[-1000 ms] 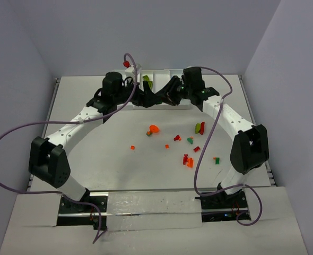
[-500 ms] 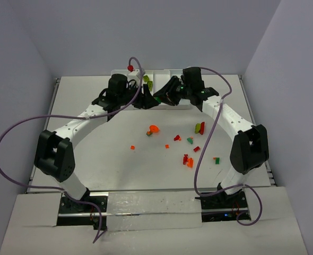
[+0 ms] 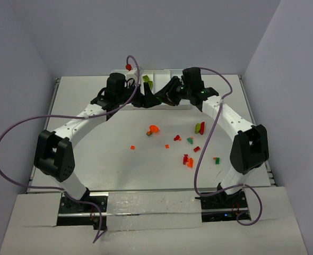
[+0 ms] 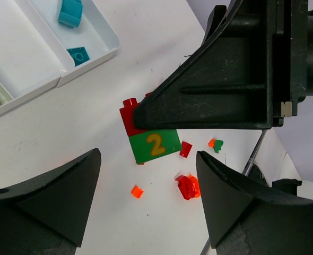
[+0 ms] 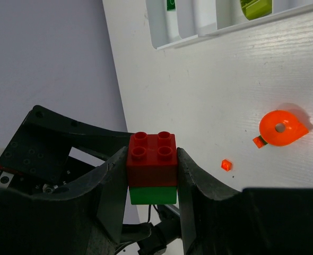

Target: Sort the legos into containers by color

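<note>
Left pincer (image 4: 147, 156) is hanging spread and empty over the table (image 3: 119, 170) near the far edge, just in front of the white tray (image 4: 61, 79). Teal bits (image 4: 70, 11) are lying in the tray's end compartment. Right pincer (image 5: 152, 175) is pinching a red-on-green stack (image 5: 152, 159) marked "2", holding it off the table opposite the left pincer. Loose legos (image 3: 188, 161) are lying mid-table, toward the right edge.

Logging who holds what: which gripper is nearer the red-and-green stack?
Right. The right gripper is clamped on the red-and-green stack, one finger on each side. The left gripper faces the stack with its jaws open and does not touch it.
</note>
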